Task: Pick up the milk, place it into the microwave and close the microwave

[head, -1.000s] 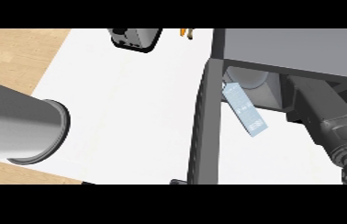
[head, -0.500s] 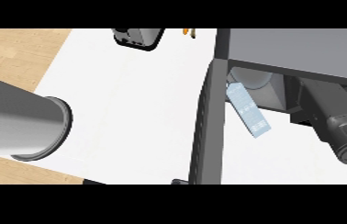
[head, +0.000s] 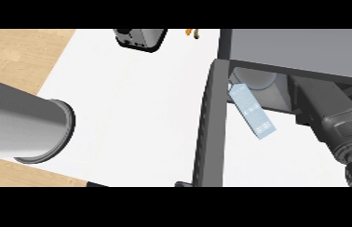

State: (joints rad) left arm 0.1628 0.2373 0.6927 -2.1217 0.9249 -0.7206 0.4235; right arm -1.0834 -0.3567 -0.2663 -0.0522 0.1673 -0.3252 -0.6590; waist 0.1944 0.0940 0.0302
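Note:
The milk carton [head: 252,113], pale blue and white, lies tilted on the light floor just right of the microwave's open door [head: 210,128], which stands edge-on as a dark grey slab. The microwave's grey body [head: 288,49] fills the upper right. My right arm [head: 323,116] shows as a dark blocky shape coming in from the right edge, a small gap away from the carton; its fingers are hidden. Only the grey forearm [head: 31,123] of my left arm shows, at the left edge, far from the carton.
A toaster-like appliance [head: 139,37] stands at the back of the white counter [head: 131,105]. A small orange object [head: 193,33] lies beside it. Wooden flooring [head: 27,54] shows beyond the counter's left edge.
The dark right arm has shifted slightly within the microwave opening. The carton has barely moved, and the left forearm has stayed put.

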